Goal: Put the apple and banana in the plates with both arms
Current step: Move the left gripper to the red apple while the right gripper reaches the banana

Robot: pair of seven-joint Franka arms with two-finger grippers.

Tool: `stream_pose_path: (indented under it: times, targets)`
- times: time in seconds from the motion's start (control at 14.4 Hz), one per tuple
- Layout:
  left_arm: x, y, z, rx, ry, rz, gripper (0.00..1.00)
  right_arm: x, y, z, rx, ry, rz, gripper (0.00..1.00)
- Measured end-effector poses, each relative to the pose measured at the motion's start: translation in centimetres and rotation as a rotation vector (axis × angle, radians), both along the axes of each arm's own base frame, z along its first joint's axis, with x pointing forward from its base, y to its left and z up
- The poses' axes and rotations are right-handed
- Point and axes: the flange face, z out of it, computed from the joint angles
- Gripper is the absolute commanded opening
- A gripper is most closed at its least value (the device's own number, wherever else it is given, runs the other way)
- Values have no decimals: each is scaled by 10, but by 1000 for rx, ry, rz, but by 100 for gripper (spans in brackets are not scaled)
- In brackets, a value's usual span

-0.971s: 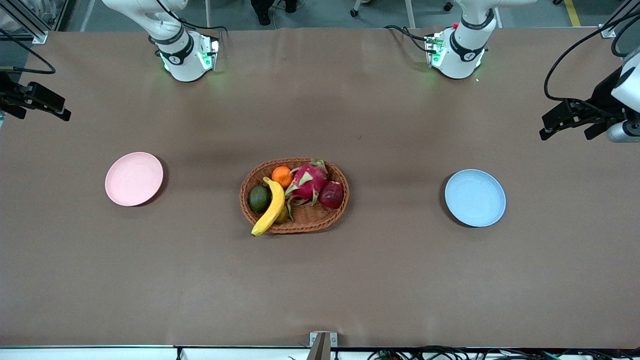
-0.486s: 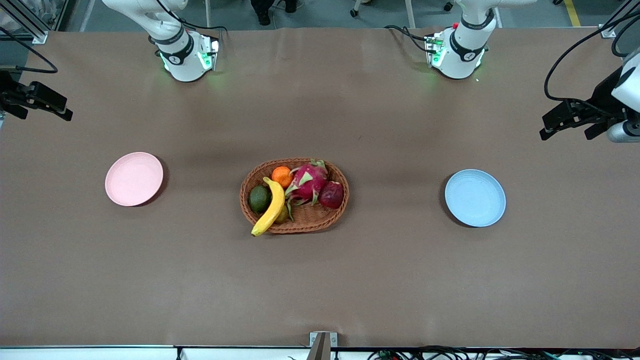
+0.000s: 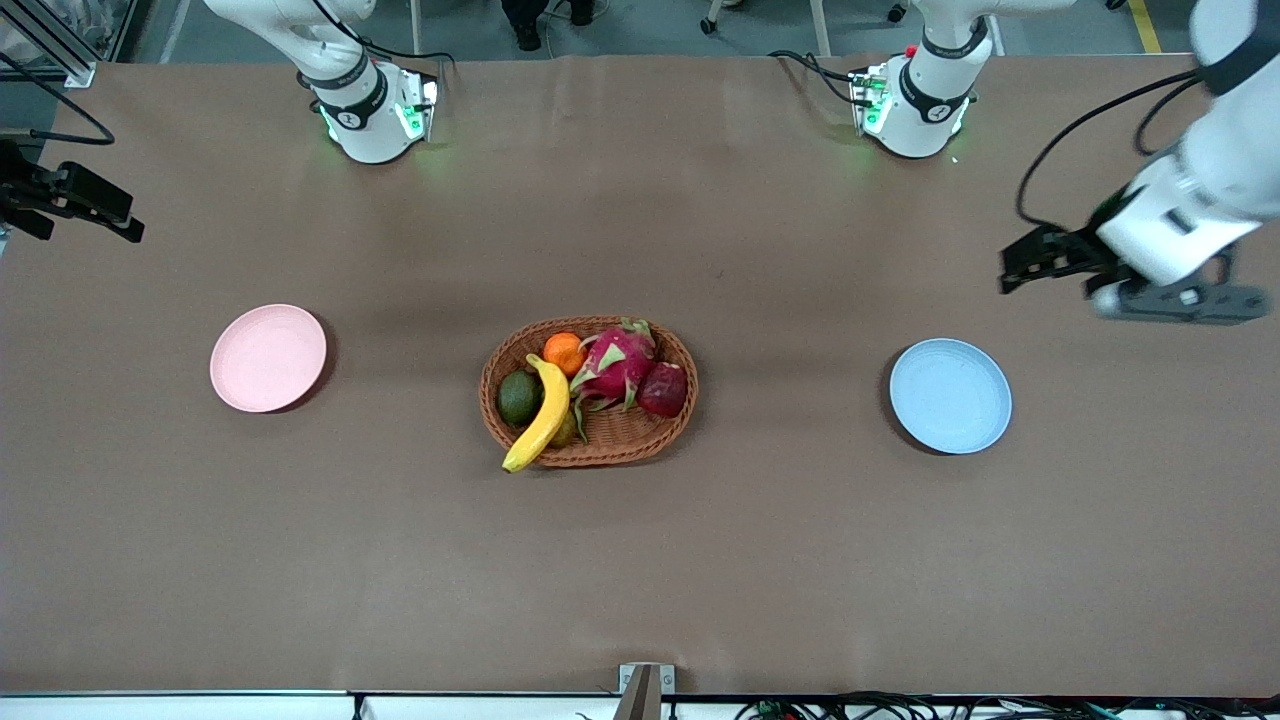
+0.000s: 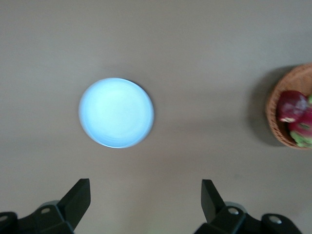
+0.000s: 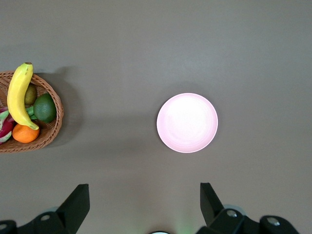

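The dark red apple (image 3: 663, 389) and the yellow banana (image 3: 542, 414) lie in the oval wicker basket (image 3: 620, 445) at mid-table. The pink plate (image 3: 268, 357) sits toward the right arm's end, the blue plate (image 3: 950, 395) toward the left arm's end; both are bare. My left gripper (image 3: 1012, 272) hangs open and empty over the table near the blue plate (image 4: 116, 112); its wrist view also shows the apple (image 4: 291, 106). My right gripper (image 3: 125, 225) is open and empty over the table's edge at its end; its wrist view shows the pink plate (image 5: 187, 123) and the banana (image 5: 18, 95).
The basket also holds an orange (image 3: 564, 352), an avocado (image 3: 518, 397), a pink dragon fruit (image 3: 615, 365) and a small green fruit (image 3: 566, 430) under the banana. The banana's tip sticks out over the basket's rim. The arm bases stand along the table's edge farthest from the front camera.
The left arm has swung in from the table's end toward the blue plate, and its gripper is now over the table. The right gripper has barely moved.
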Motion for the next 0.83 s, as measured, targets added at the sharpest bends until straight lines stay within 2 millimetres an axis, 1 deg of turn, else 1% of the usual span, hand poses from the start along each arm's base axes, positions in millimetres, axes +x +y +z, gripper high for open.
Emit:
stream_pose_path:
  times: [0.21,0.35,0.42,0.49,0.62,0.69,0.83]
  targets:
    - [11,-64,-51,-13,57,47,100,2,3,1,-1,-14,5,100]
    - [19,-114,-85,-11,76,118,100,8,-1,3,-2,-54,-2,100]
    - [22,-141,-103,-11,84,154,100,11,-4,0,-3,-60,-7,100]
    - [24,-164,-120,-11,89,189,100,16,-5,-6,-3,-59,-9,100]
    - [25,-209,-151,-21,82,268,100,31,-3,-28,0,-38,-5,100]
    - [24,-231,-165,-32,71,309,100,39,2,-41,10,-24,2,100]
    - [16,-268,-190,-50,58,368,100,55,24,-65,64,-12,-3,100]
